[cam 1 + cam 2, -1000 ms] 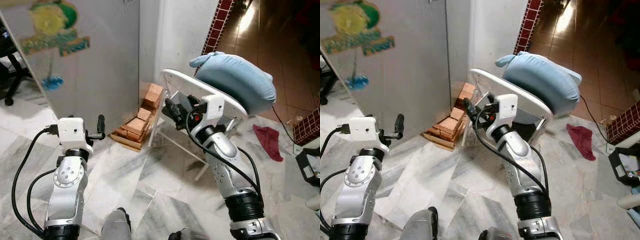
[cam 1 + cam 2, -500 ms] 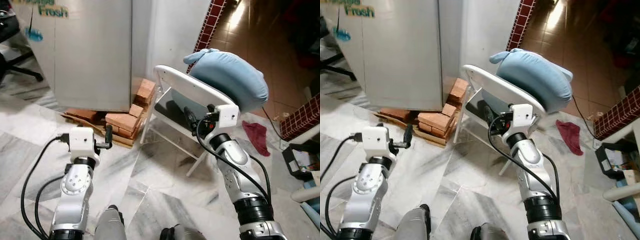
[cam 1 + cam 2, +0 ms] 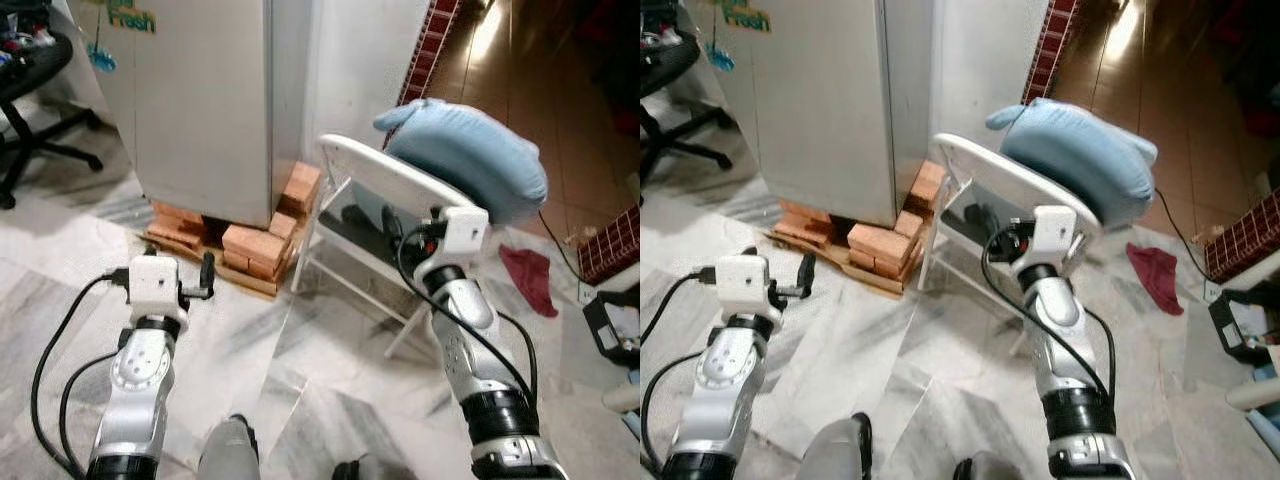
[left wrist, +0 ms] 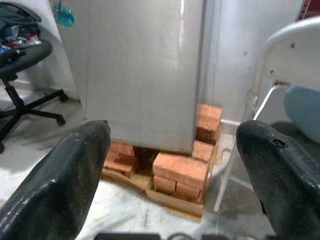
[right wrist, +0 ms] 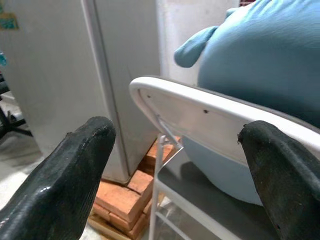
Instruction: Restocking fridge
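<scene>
While I face the fridge [image 3: 205, 100] at 11 o'clock (propped on bricks [image 3: 250, 245]), left end effector [image 4: 175, 150] and right end effector [image 5: 175, 150] hang spread and empty.

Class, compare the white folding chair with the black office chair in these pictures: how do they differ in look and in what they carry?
The white folding chair has thin white legs; the black office chair has a wheeled star base. The folding chair carries a blue bundle; the office chair carries dark clutter. Both stand on the marble floor.

Silver jointed arms, white wrist boxes, looping black cables, black claws, possibly rubber-coated.
</scene>
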{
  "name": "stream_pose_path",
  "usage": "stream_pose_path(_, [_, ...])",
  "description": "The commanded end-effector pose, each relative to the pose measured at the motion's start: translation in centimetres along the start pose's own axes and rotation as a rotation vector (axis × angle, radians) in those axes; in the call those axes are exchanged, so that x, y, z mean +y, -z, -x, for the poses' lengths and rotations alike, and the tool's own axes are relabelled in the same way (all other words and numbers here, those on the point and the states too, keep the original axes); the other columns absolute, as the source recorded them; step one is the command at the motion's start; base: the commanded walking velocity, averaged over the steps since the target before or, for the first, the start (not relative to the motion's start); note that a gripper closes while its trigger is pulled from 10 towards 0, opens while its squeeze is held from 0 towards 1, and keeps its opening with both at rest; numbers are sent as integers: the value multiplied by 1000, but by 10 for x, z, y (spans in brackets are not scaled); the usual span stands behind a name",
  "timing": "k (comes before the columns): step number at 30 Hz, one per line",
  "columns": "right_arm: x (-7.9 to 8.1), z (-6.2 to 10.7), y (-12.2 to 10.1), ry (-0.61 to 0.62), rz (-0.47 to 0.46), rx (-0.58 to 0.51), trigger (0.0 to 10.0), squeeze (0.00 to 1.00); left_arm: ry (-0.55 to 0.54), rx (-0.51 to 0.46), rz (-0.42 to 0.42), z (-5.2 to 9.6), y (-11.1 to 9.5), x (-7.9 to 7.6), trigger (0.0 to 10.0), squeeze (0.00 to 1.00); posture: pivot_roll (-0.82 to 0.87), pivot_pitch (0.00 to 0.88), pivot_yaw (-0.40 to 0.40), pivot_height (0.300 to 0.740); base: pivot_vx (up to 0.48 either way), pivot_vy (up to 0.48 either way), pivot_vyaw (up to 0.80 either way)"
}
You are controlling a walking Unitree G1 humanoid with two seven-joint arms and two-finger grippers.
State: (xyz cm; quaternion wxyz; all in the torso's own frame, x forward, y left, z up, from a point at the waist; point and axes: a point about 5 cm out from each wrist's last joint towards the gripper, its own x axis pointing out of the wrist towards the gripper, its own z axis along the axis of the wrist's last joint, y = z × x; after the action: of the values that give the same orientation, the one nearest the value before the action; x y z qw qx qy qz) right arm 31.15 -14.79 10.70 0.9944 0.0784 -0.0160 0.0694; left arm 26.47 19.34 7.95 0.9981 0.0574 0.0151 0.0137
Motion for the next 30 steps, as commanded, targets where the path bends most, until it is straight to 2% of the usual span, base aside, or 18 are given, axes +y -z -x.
stream_pose_path(1, [-7,3,-3,45,1,-13,10000,0,2,-29,-5,-4,-5,-4,10000,0,38,0,-62,740,0,476,0])
stream_pose_path(4, [-10,6,3,77,0,-7,10000,0,-12,-35,11,-7,-4,-5,10000,0,35,0,-53,740,0,475,0])
stream_pose_path(8, [-9,4,9,103,-11,7,10000,0,5,-46,-12,-13,-5,-6,10000,0,41,0,-44,740,0,472,0])
stream_pose_path(10, [-7,2,8,121,42,-3,10000,0,-3,-50,-14,-13,-5,-2,10000,0,31,0,-40,740,0,472,0])
stream_pose_path(13, [-7,3,9,151,39,3,10000,0,-9,-48,-14,-11,-3,0,10000,0,33,0,-39,740,0,472,0])
stream_pose_path(14, [-7,2,10,140,33,15,10000,0,-10,-45,-14,-11,-2,0,10000,0,33,0,-39,740,0,472,0])
stream_pose_path(15, [-4,3,12,72,26,28,10000,0,-13,-41,-17,-11,-1,0,10000,0,35,0,-38,740,0,472,0])
stream_pose_path(16, [-6,4,13,84,84,19,10000,0,-5,-41,-14,-11,-1,-1,10000,0,37,0,-39,740,0,472,0])
stream_pose_path(21, [-8,0,13,134,49,28,10000,0,-4,-64,-4,-16,-7,-5,10000,0,51,0,-40,740,0,475,0])
stream_pose_path(24, [1,-6,9,104,16,18,10000,0,-10,-89,-1,-20,-13,-6,10000,0,42,0,-36,740,0,476,0])
stream_pose_path(27, [1,-10,10,138,82,27,10000,0,51,-100,17,-21,-16,-11,10000,0,42,0,-35,740,0,479,0])
stream_pose_path(30, [4,-9,14,112,73,29,10000,0,60,-94,11,-20,-13,-12,10000,0,24,0,-26,740,0,480,0])
